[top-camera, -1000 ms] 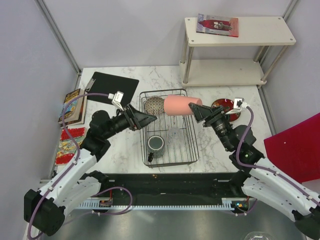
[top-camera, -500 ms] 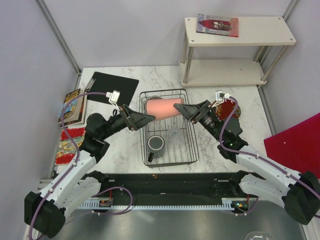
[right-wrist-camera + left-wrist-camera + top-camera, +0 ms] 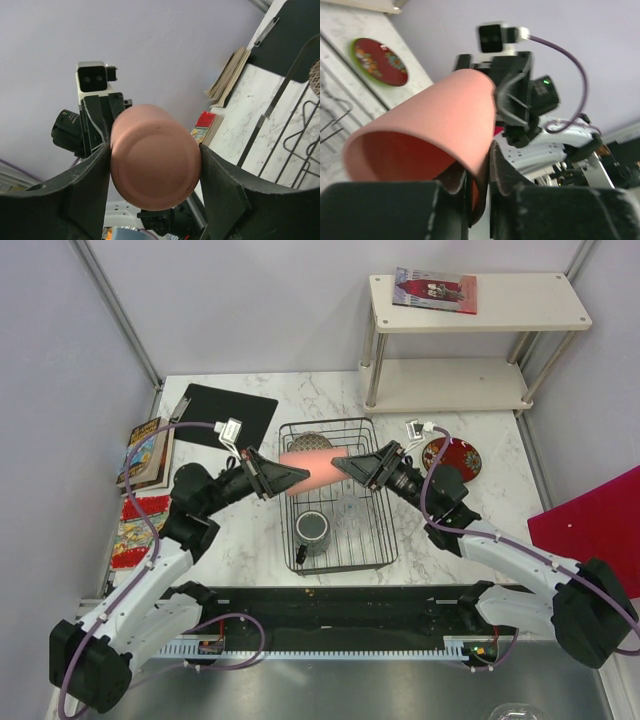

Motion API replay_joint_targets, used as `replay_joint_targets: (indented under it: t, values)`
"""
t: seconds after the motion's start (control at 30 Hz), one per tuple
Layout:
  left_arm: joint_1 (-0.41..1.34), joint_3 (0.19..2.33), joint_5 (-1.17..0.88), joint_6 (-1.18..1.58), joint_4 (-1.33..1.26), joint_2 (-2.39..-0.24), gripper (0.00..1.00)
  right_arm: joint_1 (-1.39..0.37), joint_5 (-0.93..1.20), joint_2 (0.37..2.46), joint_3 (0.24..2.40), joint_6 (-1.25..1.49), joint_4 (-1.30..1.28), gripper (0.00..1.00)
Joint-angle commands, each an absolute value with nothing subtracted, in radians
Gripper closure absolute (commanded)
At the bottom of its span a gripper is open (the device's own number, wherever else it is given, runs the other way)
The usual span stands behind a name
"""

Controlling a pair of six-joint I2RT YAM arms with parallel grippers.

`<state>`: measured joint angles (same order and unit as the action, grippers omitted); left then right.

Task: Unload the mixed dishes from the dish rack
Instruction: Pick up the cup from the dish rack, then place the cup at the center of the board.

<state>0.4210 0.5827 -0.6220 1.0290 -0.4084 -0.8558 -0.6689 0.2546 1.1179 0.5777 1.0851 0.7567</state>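
Note:
The pink cup (image 3: 313,468) hangs on its side above the dish rack (image 3: 390,540), held from both ends. My left gripper (image 3: 288,478) is shut on the cup's rim wall (image 3: 435,120), one finger inside the mouth and one outside. My right gripper (image 3: 155,170) is shut across the cup's base (image 3: 155,160). In the rack stand a dark grey mug (image 3: 313,530) and a small clear glass (image 3: 348,508). The speckled bowl (image 3: 312,442) is partly hidden behind the cup. The red patterned plate (image 3: 452,457) lies on the table right of the rack.
A flat black mat (image 3: 225,412) lies at the back left, with books (image 3: 148,452) and red packets (image 3: 140,525) along the left edge. A white two-tier shelf (image 3: 470,340) stands at the back right. A magenta board (image 3: 600,535) leans at the far right.
My right gripper carried the pink cup leftward over the rack to the left gripper. The left gripper, open before, has closed on the cup's rim.

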Motion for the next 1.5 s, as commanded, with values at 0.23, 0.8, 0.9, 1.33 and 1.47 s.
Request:
replay_joint_targets:
  t: [0.23, 0.8, 0.9, 1.33, 1.47]
  values:
    - [0.379, 0.767, -0.556, 0.874, -0.147, -0.851, 0.98, -0.676, 0.085, 1.022, 0.742, 0.847, 0.281, 0.02]
    - [0.255, 1.518, 0.316, 0.519, 0.731, -1.474, 0.98, -0.678, -0.377, 0.902, 0.776, 0.681, -0.126, 0.02]
    - [0.245, 1.677, 0.413, 0.473, 0.794, -1.606, 0.98, -0.678, -0.37, 0.897, 0.756, 0.677, -0.109, 0.02]
    - [0.137, 2.365, 0.214, 0.486, 1.092, -2.247, 0.98, -0.678, -0.36, 0.879, 0.767, 0.634, -0.143, 0.02]
    - [0.106, 2.356, 0.135, 0.529, 1.092, -2.296, 0.98, -0.678, -0.364, 0.884, 0.769, 0.632, -0.153, 0.02]
